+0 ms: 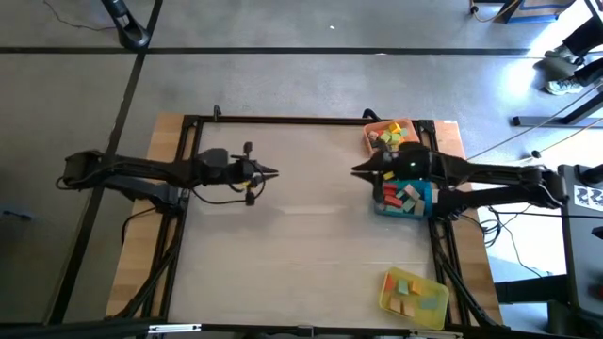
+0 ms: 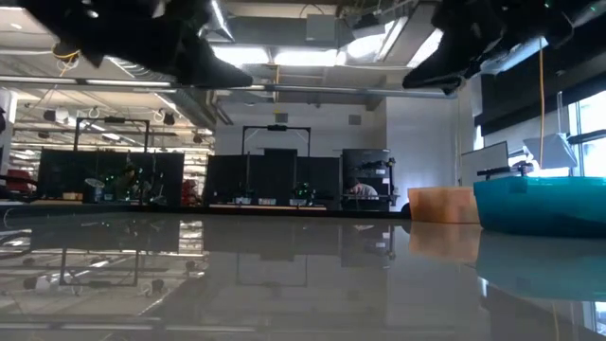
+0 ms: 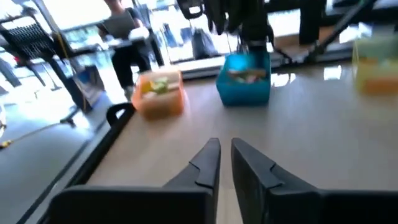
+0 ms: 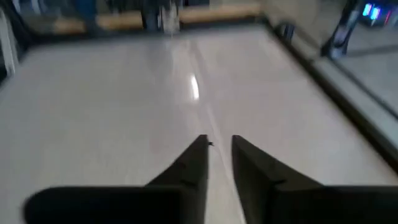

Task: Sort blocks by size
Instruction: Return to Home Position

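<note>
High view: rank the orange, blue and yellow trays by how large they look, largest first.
1. Yellow tray, fully visible at the table's near right corner, looks largest.
2 and 3. Orange tray and blue tray: unsure. The right arm covers part of each, so their full outlines cannot be compared.

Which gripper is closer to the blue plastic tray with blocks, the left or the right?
Right. The right gripper hovers just beside the blue plastic tray; the left gripper hovers farther away, over the table's left part.
</note>
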`<state>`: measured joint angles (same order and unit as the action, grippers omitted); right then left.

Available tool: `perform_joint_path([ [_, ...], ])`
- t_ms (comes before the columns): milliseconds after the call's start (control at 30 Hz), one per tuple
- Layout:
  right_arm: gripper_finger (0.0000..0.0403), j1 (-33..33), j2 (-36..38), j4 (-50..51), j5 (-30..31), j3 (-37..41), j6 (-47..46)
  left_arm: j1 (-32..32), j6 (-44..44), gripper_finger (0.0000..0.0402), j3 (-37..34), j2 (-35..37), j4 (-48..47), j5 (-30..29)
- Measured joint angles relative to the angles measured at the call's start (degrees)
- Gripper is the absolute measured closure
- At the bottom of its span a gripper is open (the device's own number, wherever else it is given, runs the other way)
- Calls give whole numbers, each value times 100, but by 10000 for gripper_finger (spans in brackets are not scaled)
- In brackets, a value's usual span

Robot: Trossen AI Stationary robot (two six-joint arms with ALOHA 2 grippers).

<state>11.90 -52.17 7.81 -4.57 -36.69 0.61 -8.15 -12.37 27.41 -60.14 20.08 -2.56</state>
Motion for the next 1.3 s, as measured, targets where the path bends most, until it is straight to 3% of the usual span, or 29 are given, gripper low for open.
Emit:
perform_joint_path([
  [133, 381, 365, 620, -969, -294, 661, 13, -82, 184, 385, -639, 293, 937, 5],
  [267, 399, 494, 1263, -1543, -292, 1309, 100, -93, 281, 392, -963, 570, 1049, -33],
  [433, 379, 504, 1790, -1290, 308, 1585, -143, -53, 690, 388, -1119, 733, 1078, -72],
  [500, 374, 501, 1853, -1189, 230, 1585, -555, -38, 923, 385, -1100, 732, 1091, -80],
  [633, 373, 491, 2061, -449, -337, 1583, -399, 97, 705, 383, -1178, 695, 1012, 117],
  [800, 374, 498, 2527, 468, -86, 1582, -417, 226, 914, 383, -1496, 1038, 1100, 125],
  [867, 375, 497, 2736, 593, 65, 1583, -335, 245, 1014, 383, -1715, 1306, 1035, 145],
  [1133, 375, 497, 3773, 820, -336, 1580, -291, 258, 1164, 383, -2641, 2943, 1047, 132],
  [1300, 375, 497, 4359, 977, -102, 1627, -403, 241, 1092, 382, -2683, 3874, 399, 132],
])
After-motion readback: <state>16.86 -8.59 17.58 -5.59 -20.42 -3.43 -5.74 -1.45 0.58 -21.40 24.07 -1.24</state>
